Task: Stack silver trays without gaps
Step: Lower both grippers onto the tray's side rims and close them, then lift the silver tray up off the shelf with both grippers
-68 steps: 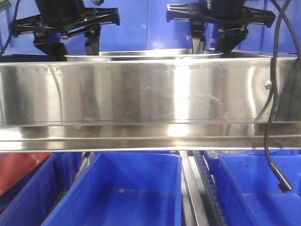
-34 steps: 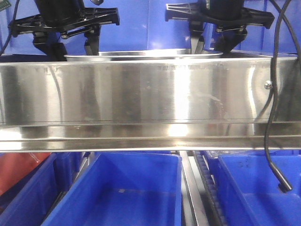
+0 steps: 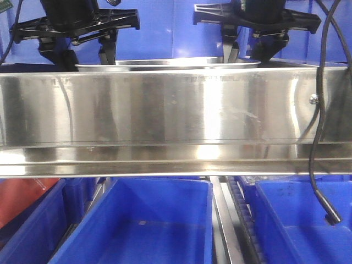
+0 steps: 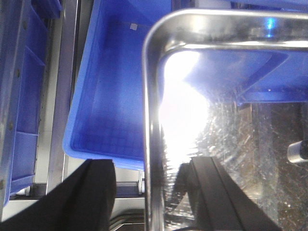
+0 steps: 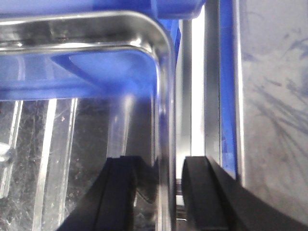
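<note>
Over blue plastic bin, shallow polished stainless-steel tray: probably stiff, light, slippery (thin flared rim looks the only hold). Spread, straddling end rims: left pincer, right pincer.

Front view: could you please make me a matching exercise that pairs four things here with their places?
Things:
1. silver tray
2. left gripper
3. black cable
4. screw

Places:
A. fixed in the steel rail, near its right end
B. hanging down in front of the rail
C. just behind the rail's top edge
D. fingers straddling the tray's left rim

Pairs: 1-C, 2-D, 3-B, 4-A
</note>
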Robot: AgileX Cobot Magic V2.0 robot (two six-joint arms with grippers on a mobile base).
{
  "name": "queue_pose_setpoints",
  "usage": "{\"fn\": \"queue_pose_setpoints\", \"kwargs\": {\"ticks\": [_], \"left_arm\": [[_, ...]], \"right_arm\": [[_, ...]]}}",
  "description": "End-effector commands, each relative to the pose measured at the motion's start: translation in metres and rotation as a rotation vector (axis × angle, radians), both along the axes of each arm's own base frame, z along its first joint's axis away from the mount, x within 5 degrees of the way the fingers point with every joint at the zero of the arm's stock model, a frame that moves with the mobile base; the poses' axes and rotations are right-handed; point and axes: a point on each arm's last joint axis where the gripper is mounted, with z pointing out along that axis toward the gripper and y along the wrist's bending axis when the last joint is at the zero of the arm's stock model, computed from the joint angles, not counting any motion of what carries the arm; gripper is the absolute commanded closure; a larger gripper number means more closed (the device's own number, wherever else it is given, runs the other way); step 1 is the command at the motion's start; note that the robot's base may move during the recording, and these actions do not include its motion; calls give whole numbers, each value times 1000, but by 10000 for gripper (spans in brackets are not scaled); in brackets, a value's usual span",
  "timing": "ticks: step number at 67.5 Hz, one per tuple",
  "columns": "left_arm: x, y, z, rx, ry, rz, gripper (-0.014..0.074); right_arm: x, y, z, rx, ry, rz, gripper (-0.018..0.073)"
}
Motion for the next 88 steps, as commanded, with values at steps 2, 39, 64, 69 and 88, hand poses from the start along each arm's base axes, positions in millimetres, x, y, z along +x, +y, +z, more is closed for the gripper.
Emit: {"fn": "queue_pose_setpoints", "kwargs": {"ticks": [2, 39, 64, 69, 88], "left_arm": [[-2, 2, -1, 7, 28, 16, 344], [-2, 2, -1, 11, 35, 17, 602], [-17, 5, 30, -21, -28, 7, 602], [-23, 8, 42, -34, -59, 7, 602], [-57, 16, 89, -20, -159, -8, 602]], "right_arm": [[2, -2, 4, 2, -19, -2, 399], [3, -1, 0, -16, 21, -3, 564], [-7, -6, 47, 26, -77, -5, 564], [-12, -6, 56, 36, -98, 0, 564], [-51, 2, 87, 3, -212, -31, 564]]}}
